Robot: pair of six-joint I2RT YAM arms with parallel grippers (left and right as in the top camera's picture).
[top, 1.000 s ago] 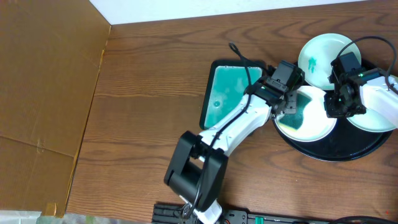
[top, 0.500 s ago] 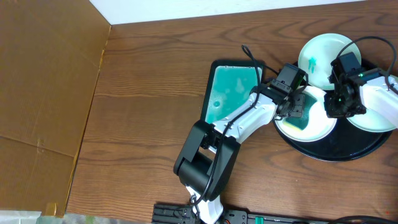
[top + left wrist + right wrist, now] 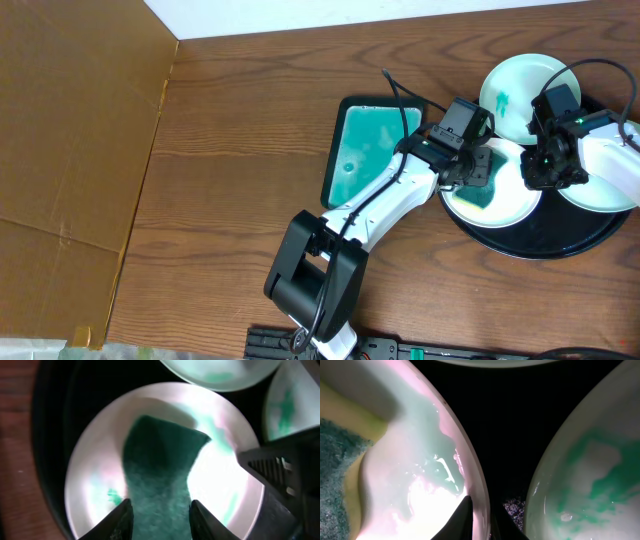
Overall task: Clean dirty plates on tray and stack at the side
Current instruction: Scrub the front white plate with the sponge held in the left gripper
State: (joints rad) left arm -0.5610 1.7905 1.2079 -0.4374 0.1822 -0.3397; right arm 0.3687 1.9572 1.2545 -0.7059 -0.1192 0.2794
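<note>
The left claw (image 3: 159,519) is clamped on a dark green sponge (image 3: 160,460) held between its tips on the middle plate (image 3: 95,465), while the right claw (image 3: 482,522) pinches that plate's rim, with the black tray (image 3: 510,420) beneath and a second plate (image 3: 590,475) just beside it.

The tray (image 3: 530,240) and the rightmost plate (image 3: 608,195) run off the overhead view's right edge.

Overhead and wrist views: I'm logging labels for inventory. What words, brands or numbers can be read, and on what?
None: no words, numbers or logos are readable on the plates, black tray, teal tray, sponge or arms.
</note>
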